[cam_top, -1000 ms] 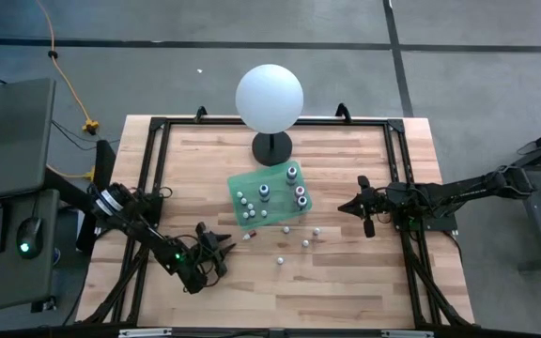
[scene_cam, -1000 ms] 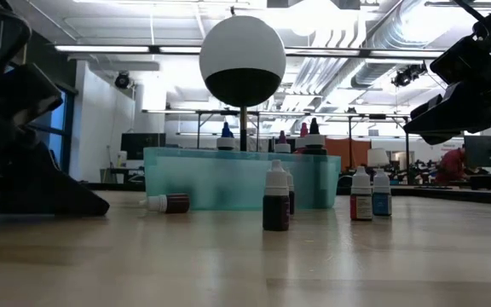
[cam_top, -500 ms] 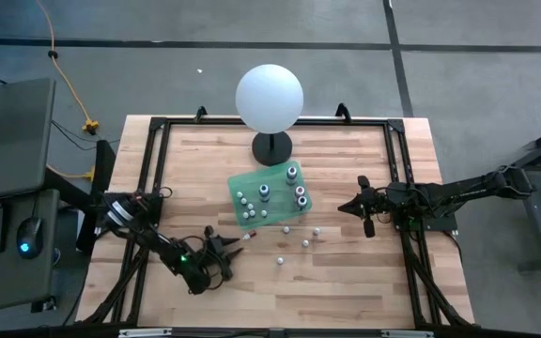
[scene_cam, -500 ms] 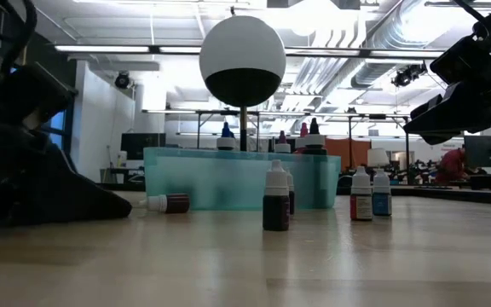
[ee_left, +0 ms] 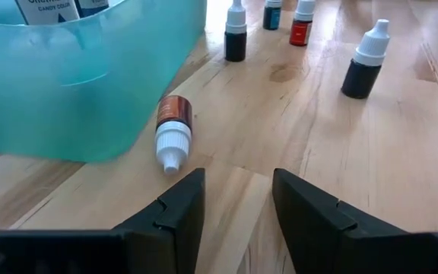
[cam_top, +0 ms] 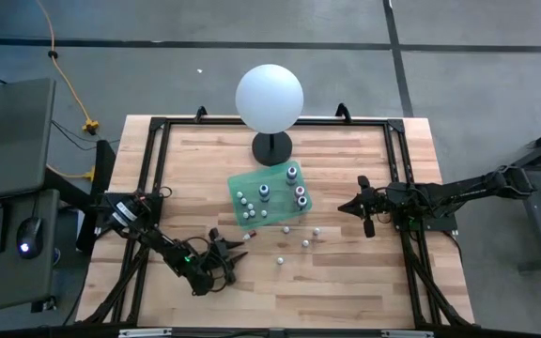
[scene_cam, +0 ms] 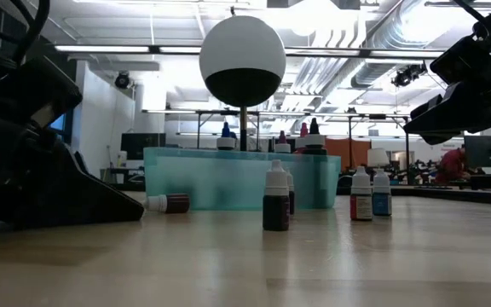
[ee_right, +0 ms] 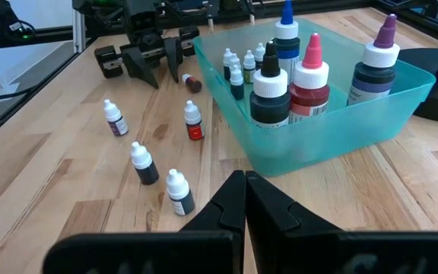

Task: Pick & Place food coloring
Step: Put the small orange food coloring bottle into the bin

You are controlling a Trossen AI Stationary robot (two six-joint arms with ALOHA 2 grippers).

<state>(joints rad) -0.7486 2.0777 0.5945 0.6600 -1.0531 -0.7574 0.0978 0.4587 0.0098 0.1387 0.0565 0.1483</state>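
A: From above, our left tool (cam_top: 236,255) sits low on the tabletop (cam_top: 346,282), fingers apart, near the tipped bottle (cam_top: 249,237) beside the green tray (cam_top: 248,182).

B: Wrist view: tipped bottle (ee_left: 173,131) looks light, slick, rollable; we'd pinch its body. Tray wall crowds one side. Right tool (ee_right: 244,199) waits, closed.

The surface (cam_top: 346,282) is pale planked wood with visible grain and a soft sheen. A translucent teal plastic bin (ee_left: 82,84) near its middle looks smooth and slightly frosted. The food coloring bottles (ee_left: 361,61) are glossy plastic with white matt-looking caps. The left end effector (ee_left: 234,205) has matt black plastic fingers (ee_left: 177,209). The sphere (cam_top: 269,98) at the far edge looks smooth, matt white.
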